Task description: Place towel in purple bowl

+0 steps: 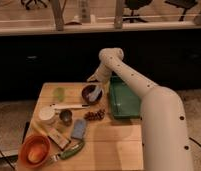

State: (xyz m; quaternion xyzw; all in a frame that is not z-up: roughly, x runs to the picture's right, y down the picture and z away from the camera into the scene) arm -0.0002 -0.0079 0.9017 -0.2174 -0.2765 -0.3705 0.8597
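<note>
The purple bowl (91, 94) stands on the wooden table (114, 145) near its far edge, left of a green tray. A pale grey, cloth-like thing, which looks like the towel (96, 94), lies inside the bowl at its right side. My gripper (96, 79) is at the end of the white arm (144, 95), which reaches in from the lower right. It hangs just above and behind the bowl's far rim. I cannot tell whether it touches the towel.
A green tray (123, 98) sits right of the bowl. Dark grapes (95, 115), a blue packet (79, 128), a metal cup (66, 117), a white cup (46, 114), a green leaf (59, 93), a green vegetable (71, 150) and an orange bowl (35, 150) fill the left half.
</note>
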